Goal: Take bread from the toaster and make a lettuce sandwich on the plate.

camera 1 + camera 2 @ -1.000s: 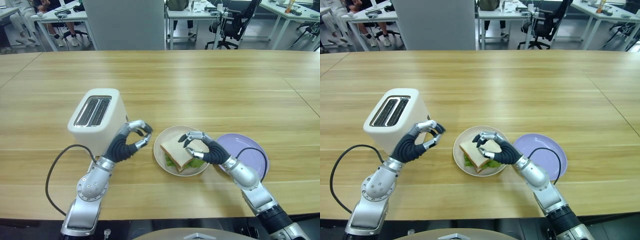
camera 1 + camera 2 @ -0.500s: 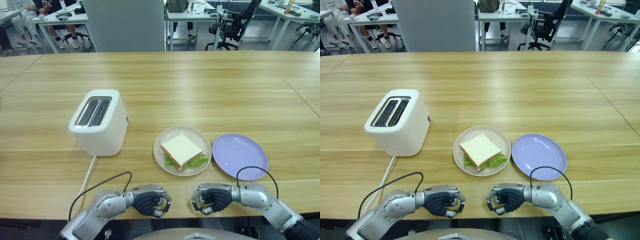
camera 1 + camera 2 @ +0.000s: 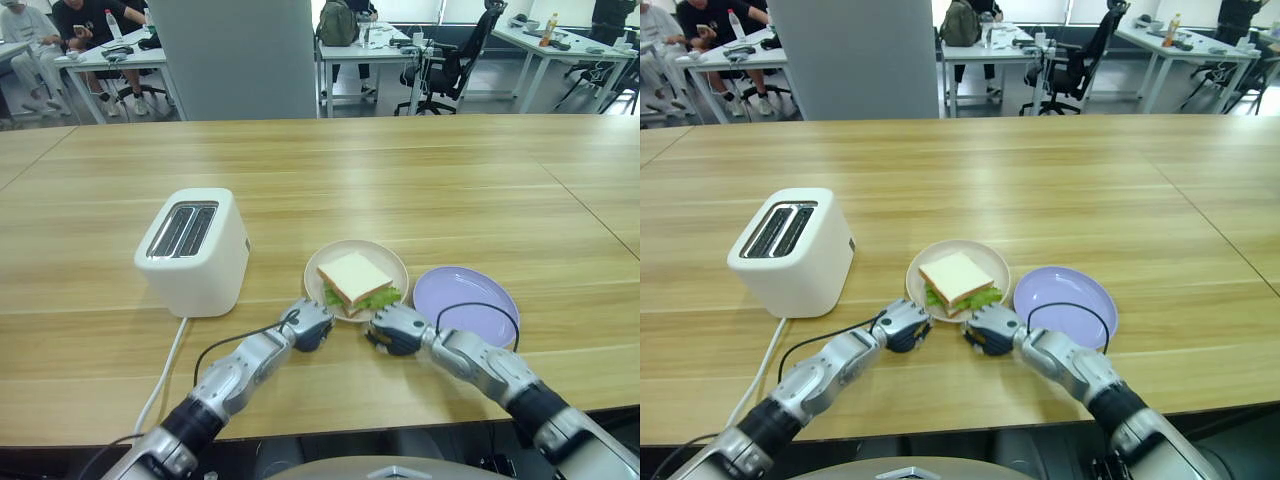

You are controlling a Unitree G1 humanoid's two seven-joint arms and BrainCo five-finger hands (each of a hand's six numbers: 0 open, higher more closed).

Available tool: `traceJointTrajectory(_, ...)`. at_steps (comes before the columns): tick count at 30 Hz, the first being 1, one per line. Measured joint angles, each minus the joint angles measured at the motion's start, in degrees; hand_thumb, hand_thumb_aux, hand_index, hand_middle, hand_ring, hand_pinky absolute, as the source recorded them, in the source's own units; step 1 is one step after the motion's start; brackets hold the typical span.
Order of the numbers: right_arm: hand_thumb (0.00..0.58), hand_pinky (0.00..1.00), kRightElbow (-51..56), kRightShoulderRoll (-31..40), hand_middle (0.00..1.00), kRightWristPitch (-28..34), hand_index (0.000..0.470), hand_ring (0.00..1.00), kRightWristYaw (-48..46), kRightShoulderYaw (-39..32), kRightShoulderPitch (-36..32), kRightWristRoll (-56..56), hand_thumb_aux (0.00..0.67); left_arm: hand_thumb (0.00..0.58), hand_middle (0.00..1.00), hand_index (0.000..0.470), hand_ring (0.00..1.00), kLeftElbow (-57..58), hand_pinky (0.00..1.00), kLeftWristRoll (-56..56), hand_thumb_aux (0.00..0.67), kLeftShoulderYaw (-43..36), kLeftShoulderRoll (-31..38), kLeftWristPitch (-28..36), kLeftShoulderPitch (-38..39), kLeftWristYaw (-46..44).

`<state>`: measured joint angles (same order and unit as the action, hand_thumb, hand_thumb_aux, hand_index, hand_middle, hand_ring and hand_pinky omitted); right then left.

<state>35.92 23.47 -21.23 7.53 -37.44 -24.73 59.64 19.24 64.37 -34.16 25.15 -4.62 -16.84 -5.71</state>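
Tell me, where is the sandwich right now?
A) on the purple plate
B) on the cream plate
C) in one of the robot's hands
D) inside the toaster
B: the sandwich lies on the cream plate, which sits between the toaster and the purple plate.
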Motion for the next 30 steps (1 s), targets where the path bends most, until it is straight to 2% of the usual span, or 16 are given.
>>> traceJointTrajectory(4,0.58,1.0,18.53,-6.36,1.0,6.63,0.46,1.0,7.06,-3.72,-11.64,3.82,0.67,0.58,1.0,0.46,1.0,15.19,1.0,2.38,0.67,-1.39,-3.59,4.79,-9.35,4.76)
traceJointTrajectory(7,0.58,1.0,26.09,-8.8,1.0,8.87,0.46,1.0,9.88,-4.53,-15.36,3.73,0.67,0.58,1.0,0.46,1.0,21.69,1.0,1.74,0.67,-1.78,-5.04,5.69,-12.94,7.1)
traceJointTrajectory(10,0.58,1.0,27.56,-8.56,1.0,8.03,0.46,1.0,12.82,-4.53,-15.52,2.41,0.67,0.58,1.0,0.46,1.0,20.17,1.0,-0.65,0.67,-1.24,-4.28,4.59,-12.08,8.16)
traceJointTrajectory(14,0.58,1.0,23.31,-3.44,1.0,3.69,0.46,1.0,16.77,-4.31,-12.73,0.67,0.67,0.58,1.0,0.46,1.0,8.18,1.0,-5.5,0.67,1.28,-1.37,2.35,-4.38,8.06)
traceJointTrajectory(15,0.58,1.0,20.34,-1.16,1.0,2.12,0.46,1.0,17.66,-3.88,-10.95,-0.11,0.67,0.55,1.0,0.355,1.0,3.53,1.0,-8.32,0.518,2.96,-1.04,1.62,-1.04,7.61)
traceJointTrajectory(16,0.58,1.0,18.03,0.98,1.0,0.74,0.46,1.0,18.55,-3.21,-9.11,-0.61,0.67,0.487,1.0,0.276,1.0,-0.35,1.0,-10.46,0.402,4.19,-0.92,0.96,1.63,7.56)
traceJointTrajectory(17,0.58,1.0,15.06,2.75,1.0,-0.12,0.46,1.0,18.68,-2.68,-7.43,-1.26,0.67,0.436,1.0,0.231,1.0,-3.94,1.0,-12.42,0.336,5.43,-0.83,0.42,3.94,7.32)
traceJointTrajectory(18,0.58,0.85,9.93,5.02,0.85,-1.45,0.46,0.85,18.64,-1.6,-4.98,-2.59,0.67,0.0,1.0,0.0,1.0,-8.69,1.0,-14.75,0.0,7.22,-0.65,-0.17,6.59,7.24)
traceJointTrajectory(19,0.539,0.66,5.31,6.61,0.66,-2.62,0.337,0.66,18.12,-0.3,-2.77,-3.95,0.491,0.0,1.0,0.0,1.0,-12.06,1.0,-16.79,0.0,8.67,-0.61,-0.74,8.13,7.13)
traceJointTrajectory(20,0.234,0.36,-1.91,8.7,0.36,-4.47,0.105,0.36,17.52,1.92,0.26,-6.53,0.152,0.0,1.0,0.0,1.0,-17.2,1.0,-20.02,0.0,11.33,-0.74,-1.87,10.51,7.35)
traceJointTrajectory(21,0.0,0.2,-6.68,9.89,0.2,-6.1,0.0,0.2,17.06,3.73,2.46,-8.78,0.0,0.0,1.0,0.0,1.0,-20.99,1.0,-22.59,0.0,13.31,-0.79,-3.33,12.16,7.7)
traceJointTrajectory(22,0.0,0.0,-12.11,10.86,0.0,-8.0,0.0,0.0,16.54,6.15,4.83,-11.95,0.0,0.0,0.93,0.0,0.93,-26.26,0.93,-25.81,0.0,15.68,-0.88,-5.54,13.88,8.26)
traceJointTrajectory(24,0.0,0.0,-18.63,11.62,0.0,-9.96,0.0,0.0,15.76,9.66,7.58,-16.42,0.0,0.0,0.49,0.0,0.49,-34.27,0.49,-30.76,0.0,19.32,-1.81,-8.41,15.59,8.99)
traceJointTrajectory(25,0.0,0.0,-22.52,11.78,0.0,-11.0,0.0,0.0,15.33,12.09,9.51,-19.0,0.0,0.0,0.36,0.0,0.36,-38.75,0.36,-33.83,0.0,21.47,-2.67,-9.64,16.57,9.13)
traceJointTrajectory(28,0.0,0.0,-30.75,11.5,0.0,-13.13,0.0,0.0,14.99,17.7,14.04,-24.72,0.0,0.0,0.29,0.0,0.29,-45.78,0.29,-40.34,0.0,26.38,-5.12,-11.26,18.3,9.51)
traceJointTrajectory(30,0.0,0.0,-35.29,10.43,0.0,-14.03,0.0,0.0,14.92,21.16,16.46,-27.52,0.0,0.0,0.0,0.0,0.0,-48.09,0.0,-43.53,0.0,28.13,-6.84,-12.04,18.84,9.6)
